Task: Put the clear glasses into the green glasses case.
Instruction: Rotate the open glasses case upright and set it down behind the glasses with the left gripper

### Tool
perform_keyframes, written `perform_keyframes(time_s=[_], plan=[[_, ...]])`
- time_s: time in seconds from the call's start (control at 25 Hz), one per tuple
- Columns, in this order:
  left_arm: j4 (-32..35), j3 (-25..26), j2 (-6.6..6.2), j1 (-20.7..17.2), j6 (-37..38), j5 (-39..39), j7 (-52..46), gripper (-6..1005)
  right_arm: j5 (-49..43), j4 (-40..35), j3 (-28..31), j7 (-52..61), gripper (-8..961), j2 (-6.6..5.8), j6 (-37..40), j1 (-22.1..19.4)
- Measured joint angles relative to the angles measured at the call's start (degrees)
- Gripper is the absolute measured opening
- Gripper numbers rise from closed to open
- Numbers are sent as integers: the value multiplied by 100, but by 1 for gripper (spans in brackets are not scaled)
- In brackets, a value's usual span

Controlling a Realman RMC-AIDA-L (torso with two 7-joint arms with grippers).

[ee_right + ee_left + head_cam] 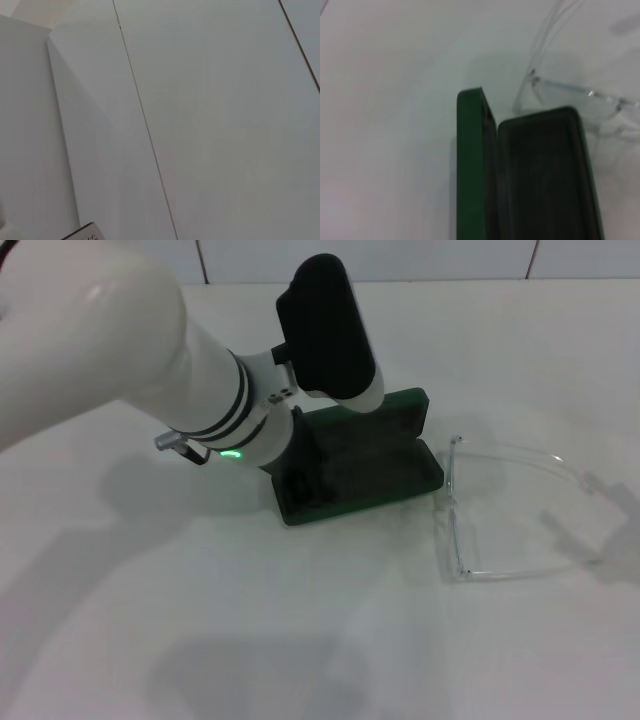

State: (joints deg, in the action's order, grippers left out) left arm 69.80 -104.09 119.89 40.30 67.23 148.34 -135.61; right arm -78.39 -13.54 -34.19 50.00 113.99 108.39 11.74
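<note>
The green glasses case [385, 475] lies open in the middle of the white table, its lid standing up along the far side. My left gripper [303, 478] is down at the case's left end, mostly hidden behind its own wrist. The left wrist view shows the case [545, 175] from close by, with its dark lining bare and nothing inside. The clear glasses [510, 515] lie on the table just right of the case, arms unfolded, touched by nothing; the left wrist view shows the glasses [570, 92] beyond the case's end. My right gripper is out of view.
My left arm [120, 350] reaches in from the upper left and covers the table behind the case. The table's far edge meets a tiled wall [400, 258]. The right wrist view shows white panels [210, 120] and a small printed object at the bottom edge.
</note>
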Motion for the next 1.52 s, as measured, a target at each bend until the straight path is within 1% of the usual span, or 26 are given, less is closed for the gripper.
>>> perform_keyframes(time_s=[0.32, 0.56, 0.84, 1.12, 1.36, 1.52], plan=[[-12, 75, -1, -45, 42, 85, 4, 410, 0, 0, 0, 0, 810, 0, 0, 31], [13, 74, -1, -49, 223, 90, 7, 409, 0, 0, 12, 3, 809, 0, -1, 32], [73, 56, 5, -55, 260, 88, 9, 408, 0, 0, 35, 3, 808, 0, -8, 38], [549, 21, 16, -143, 290, 31, 7, 406, 0, 0, 42, 4, 808, 0, -14, 75], [1060, -108, 25, -333, 465, 10, -30, 406, 12, 0, 59, 4, 807, 0, -28, 75], [1199, -193, 27, -394, 555, 10, -56, 405, 20, 0, 61, 2, 807, 0, -47, 84]])
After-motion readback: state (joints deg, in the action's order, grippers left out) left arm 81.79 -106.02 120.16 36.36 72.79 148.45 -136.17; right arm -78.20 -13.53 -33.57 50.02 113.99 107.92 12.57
